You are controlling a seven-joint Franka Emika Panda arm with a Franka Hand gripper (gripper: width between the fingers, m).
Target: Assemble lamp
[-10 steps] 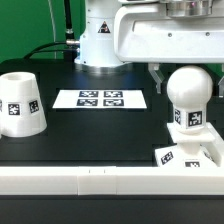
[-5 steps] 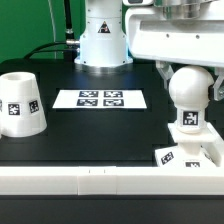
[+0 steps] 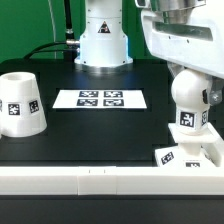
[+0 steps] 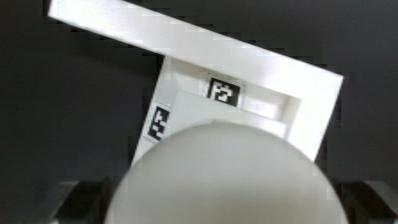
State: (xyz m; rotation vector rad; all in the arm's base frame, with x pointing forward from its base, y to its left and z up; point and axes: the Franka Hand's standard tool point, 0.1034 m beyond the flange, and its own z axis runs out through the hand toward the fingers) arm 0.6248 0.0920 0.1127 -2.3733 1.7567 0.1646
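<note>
The round white bulb (image 3: 192, 92) stands on the low square base (image 3: 196, 152) at the exterior view's right, its tag facing front. My gripper (image 3: 193, 95) reaches down from above, a finger on each side of the ball, and is shut on it. In the wrist view the bulb (image 4: 222, 175) fills the space between my dark fingers (image 4: 80, 200), with the tagged base (image 4: 231, 110) below it. The tapered cup-shaped shade (image 3: 20, 103) stands upright on the table at the exterior view's left, well away from the gripper.
The marker board (image 3: 100, 99) lies flat at mid-table. A long white rail (image 3: 90, 182) runs along the front edge, right against the base. The arm's white pedestal (image 3: 103, 40) stands at the back. The black table (image 3: 100, 135) lies between shade and base.
The gripper and the bulb have shifted a little toward the exterior view's right over the base. The shade and base have not moved.
</note>
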